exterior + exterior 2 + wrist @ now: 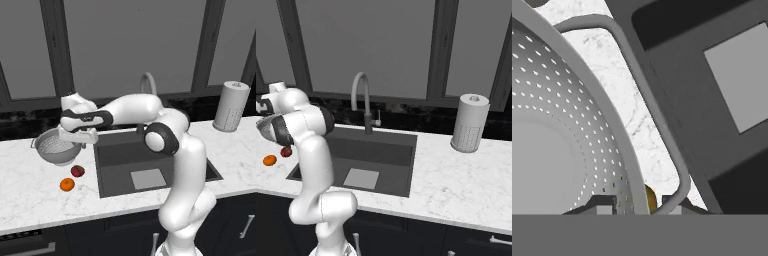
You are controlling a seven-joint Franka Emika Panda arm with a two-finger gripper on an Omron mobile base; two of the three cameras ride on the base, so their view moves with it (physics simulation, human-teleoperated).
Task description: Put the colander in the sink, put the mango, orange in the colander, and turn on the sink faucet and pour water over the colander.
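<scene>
Jaws (635, 204) open around perforated metal colander (567, 125) rim, beside looped handle, marble counter (30, 195), dark rectangular sink (120, 165)

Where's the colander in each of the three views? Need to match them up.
Left base view: colander at left, on the counter beside the sink, under the gripper.
Right base view: a sliver of it at the far left edge, behind the arm.
Hand view: its perforated bowl fills the left side.
Shared landmark: the sink, with its lighter square bottom.
</scene>
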